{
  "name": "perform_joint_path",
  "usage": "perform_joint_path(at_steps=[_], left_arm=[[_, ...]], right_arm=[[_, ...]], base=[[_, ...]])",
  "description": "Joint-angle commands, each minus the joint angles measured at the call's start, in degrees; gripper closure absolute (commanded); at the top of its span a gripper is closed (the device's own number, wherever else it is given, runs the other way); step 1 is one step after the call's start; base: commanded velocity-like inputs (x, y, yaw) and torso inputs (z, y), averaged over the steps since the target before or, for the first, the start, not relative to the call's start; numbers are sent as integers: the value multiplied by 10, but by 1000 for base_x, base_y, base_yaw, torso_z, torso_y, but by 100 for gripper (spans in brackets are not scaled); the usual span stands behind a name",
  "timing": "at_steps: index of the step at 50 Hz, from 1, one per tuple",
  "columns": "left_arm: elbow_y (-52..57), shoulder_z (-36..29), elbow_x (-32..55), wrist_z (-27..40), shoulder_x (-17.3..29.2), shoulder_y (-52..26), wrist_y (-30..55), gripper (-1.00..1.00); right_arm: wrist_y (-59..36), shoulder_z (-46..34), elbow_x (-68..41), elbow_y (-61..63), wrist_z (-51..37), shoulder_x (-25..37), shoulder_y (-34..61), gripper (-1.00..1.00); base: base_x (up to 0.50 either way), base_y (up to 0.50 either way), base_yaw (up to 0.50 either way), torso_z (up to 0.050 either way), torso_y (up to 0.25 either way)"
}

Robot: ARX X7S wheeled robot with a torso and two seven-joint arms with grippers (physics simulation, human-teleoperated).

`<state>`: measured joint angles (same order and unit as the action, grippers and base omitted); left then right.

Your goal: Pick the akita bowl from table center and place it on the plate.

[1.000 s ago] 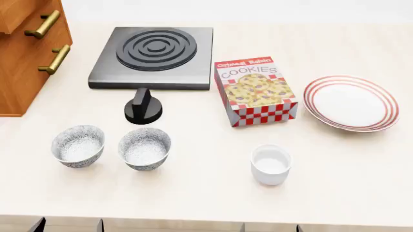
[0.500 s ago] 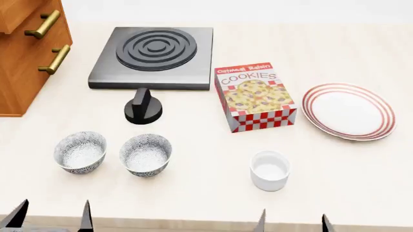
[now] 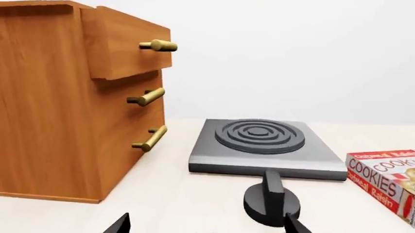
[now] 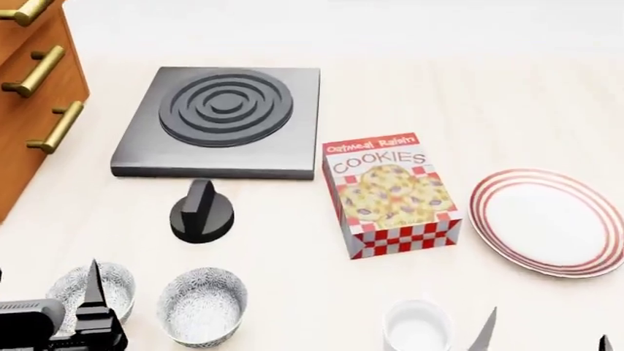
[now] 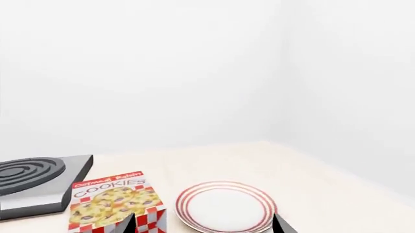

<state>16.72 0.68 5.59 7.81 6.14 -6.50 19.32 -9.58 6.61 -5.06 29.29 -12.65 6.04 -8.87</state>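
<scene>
Head view: patterned bowl [image 4: 201, 305] sits on the worktop [image 4: 292, 248] around 7 o'clock, its twin [image 4: 69, 292] just beside it, plate [image 4: 548, 231] at 3 o'clock. Both claws, left [image 4: 49, 292] and right [image 4: 542, 330], spread wide, gripping nothing.

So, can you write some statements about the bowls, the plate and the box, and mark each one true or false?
1. The plate is empty. True.
2. A bowl sits on the plate. False: both patterned bowls stand on the table, far from it.
3. The cookie box lies between the stove and the plate. True.
4. The white cup is inside a bowl. False: it stands alone on the table.
</scene>
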Motion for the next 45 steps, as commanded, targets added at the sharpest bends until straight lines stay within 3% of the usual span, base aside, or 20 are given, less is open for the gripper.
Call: perform_joint_path(at_steps=[1,10,29,33,35,38,39,40,41,43,45], left_arm=[[6,9,23,6,7,-2,11,-100],[11,12,30,9,15,8,7,-100],[12,5,36,21,23,8,10,-100],[14,6,39,23,26,8,11,-100],[13,9,43,23,27,13,9,-100],[16,17,48,26,30,8,15,-100],[1,97,76,52,38,-5,8,-100],[0,99,78,52,39,-5,7,-100],[0,98,77,52,40,-5,7,-100],[2,99,79,53,41,-3,8,-100],[0,99,80,52,42,-2,6,-100]], right_arm=[[17,14,-4,9,-21,6,-23,-100],[25,7,-8,11,-27,9,-32,-100],[32,-4,-4,12,-41,23,-38,-100],[52,-7,-7,7,-40,24,-41,-100],[78,-1,-68,31,-12,26,-38,-100],[-23,-36,-61,75,1,58,-4,-100],[-109,-122,-147,-11,86,-11,82,-100],[-195,-178,-138,-97,172,-54,168,-100],[-281,-175,-150,-166,258,-54,253,-100],[-453,-181,-162,-172,252,-53,425,-100],[-475,-202,-154,-179,249,-45,465,-100]], base=[[500,0,0,0,0],[467,0,0,0,0],[2,0,0,0,0],[464,0,0,0,0],[0,0,0,0,0],[0,0,0,0,0],[0,0,0,0,0],[0,0,0,0,0],[0,0,0,0,0],[0,0,0,0,0],[0,0,0,0,0]])
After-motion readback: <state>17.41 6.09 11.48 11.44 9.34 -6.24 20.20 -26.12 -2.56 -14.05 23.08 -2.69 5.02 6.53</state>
